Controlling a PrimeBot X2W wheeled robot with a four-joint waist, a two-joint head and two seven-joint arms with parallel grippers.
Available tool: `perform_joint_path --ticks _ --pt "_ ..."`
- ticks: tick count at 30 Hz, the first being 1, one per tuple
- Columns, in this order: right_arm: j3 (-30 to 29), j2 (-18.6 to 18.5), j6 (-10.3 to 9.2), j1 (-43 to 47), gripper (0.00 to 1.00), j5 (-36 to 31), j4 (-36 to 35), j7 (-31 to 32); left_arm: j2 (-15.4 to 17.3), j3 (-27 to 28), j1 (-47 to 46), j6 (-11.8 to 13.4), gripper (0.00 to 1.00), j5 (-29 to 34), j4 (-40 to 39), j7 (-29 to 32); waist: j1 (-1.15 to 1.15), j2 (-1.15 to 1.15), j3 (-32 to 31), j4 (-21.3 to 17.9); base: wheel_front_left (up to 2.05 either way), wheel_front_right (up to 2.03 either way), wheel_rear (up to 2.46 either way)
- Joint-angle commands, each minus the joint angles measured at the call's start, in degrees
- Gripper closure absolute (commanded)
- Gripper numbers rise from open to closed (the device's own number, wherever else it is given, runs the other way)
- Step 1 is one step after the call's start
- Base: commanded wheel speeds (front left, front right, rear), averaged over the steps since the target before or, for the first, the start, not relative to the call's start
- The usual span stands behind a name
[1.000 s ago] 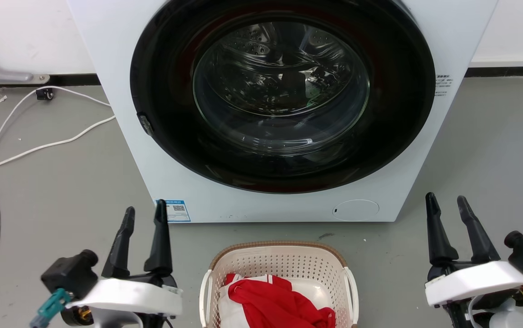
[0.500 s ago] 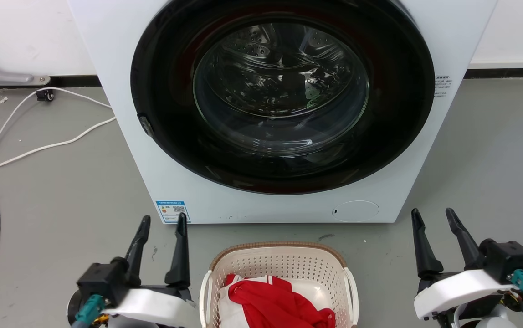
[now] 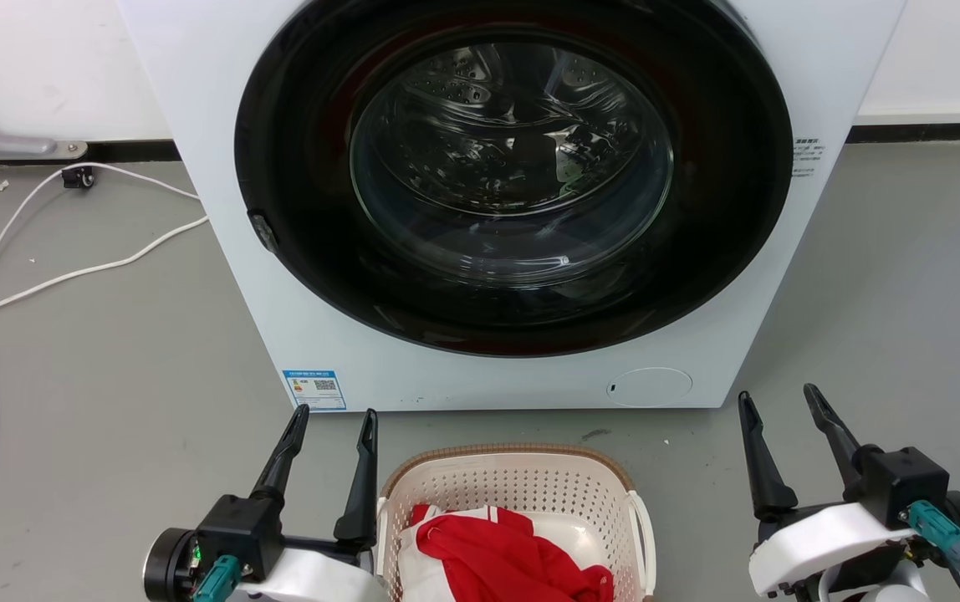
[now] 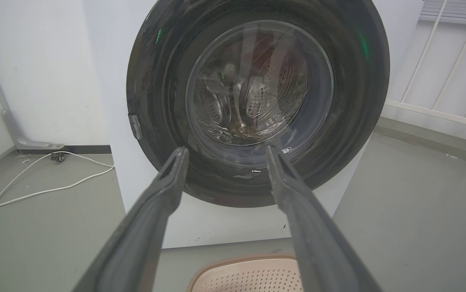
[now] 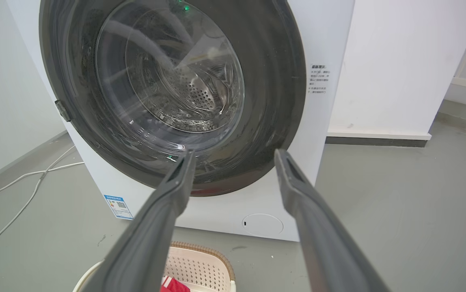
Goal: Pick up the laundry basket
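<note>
Left gripper (image 3: 337,412) and right gripper (image 3: 778,393): two long, tapered dark fingers (image 3: 760,468) each. White wrist shells (image 3: 806,543), black boxy modules (image 3: 898,485), teal plugs (image 3: 931,522) with black cables.

— Left gripper (image 3: 337,412)?
— Sits low at the lower left of the head view, with fingers (image 3: 279,468) spread apart around nothing, leaning up and a little to the right.
— And the left wrist (image 3: 313,577)?
— Lies almost at the bottom edge, white-shelled, with a dark block (image 3: 237,527) on its outer side.
— Right gripper (image 3: 778,393)?
— Stands at the lower right, likewise parted and bare, leaning up and slightly left.
— Right wrist (image 3: 806,535)?
— Slopes upward to the right under its white shell, with a dark block (image 3: 902,485) riding on top near the finger bases.
</note>
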Motion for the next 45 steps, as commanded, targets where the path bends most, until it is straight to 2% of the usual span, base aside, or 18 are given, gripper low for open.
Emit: perform_joint_path --ticks 1,5,14,19,30,45 --pt "-0.01 -0.22 -0.02 0.56 0.0 -0.39 0.01 -0.61 -0.05 0.03 0.34 -0.22 0.0 0.95 -0.22 -0.56 0.0 0.0 0.01 -0.01 0.0 0.0 0.0" --pt "0.05 -0.22 -0.02 0.63 0.0 2.89 1.09 -1.3 -1.07 1.07 0.91 -1.56 0.0 0.39 0.29 -1.01 0.0 0.0 0.03 0.05 0.0 0.0 0.0" --pt "0.35 -0.21 -0.02 0.15 0.0 0.09 2.44 -2.77 -2.3 2.56 1.42 -4.32 0.0 4.39 1.83 -1.87 0.0 0.0 0.24 0.12 0.0 0.0 0.0" --pt "0.68 -0.21 -0.02 -0.16 0.0 -5.08 2.42 -3.46 -2.68 2.55 1.54 -4.64 0.0 7.71 2.5 -2.43 0.0 0.0 0.33 0.07 0.0 0.0 0.0" --pt "0.88 -0.21 -0.02 -0.13 0.0 -8.34 2.74 -4.79 -3.17 2.32 2.18 -4.61 0.0 13.26 2.24 -3.55 0.0 0.0 0.24 0.03 0.0 0.0 0.0" --pt "0.57 -0.2 -0.02 -0.55 0.0 -4.3 3.53 -5.03 -4.06 3.83 2.23 -5.57 0.0 12.6 2.7 -3.43 0.0 0.0 0.55 -0.21 0.0 0.0 0.0"
